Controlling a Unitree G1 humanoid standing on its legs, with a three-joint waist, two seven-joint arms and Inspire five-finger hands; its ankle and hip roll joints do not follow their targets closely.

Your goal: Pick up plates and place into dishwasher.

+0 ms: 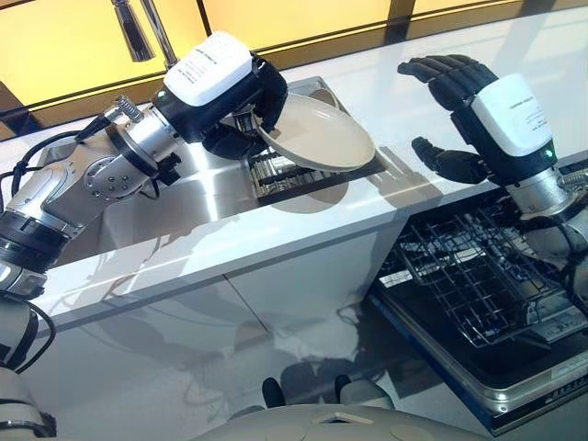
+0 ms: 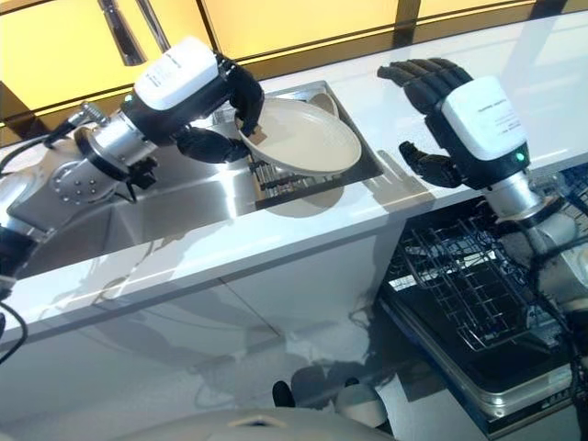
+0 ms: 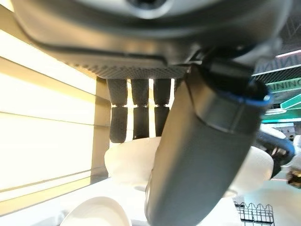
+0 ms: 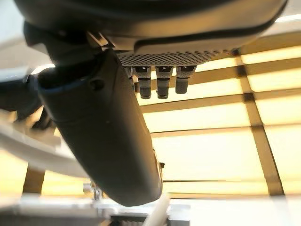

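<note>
White bench (image 1: pixel 303 220) with a steel sink (image 1: pixel 197 188) carries the scene. Above the sink's rack (image 1: pixel 276 175), a tilted pale plate (image 1: pixel 317 133) is pinched at its rim by the left robot hand (image 1: pixel 243 106). Right robot hand (image 1: pixel 455 110) hovers beside it, fingers spread, holding nothing, above the white bench.
</note>
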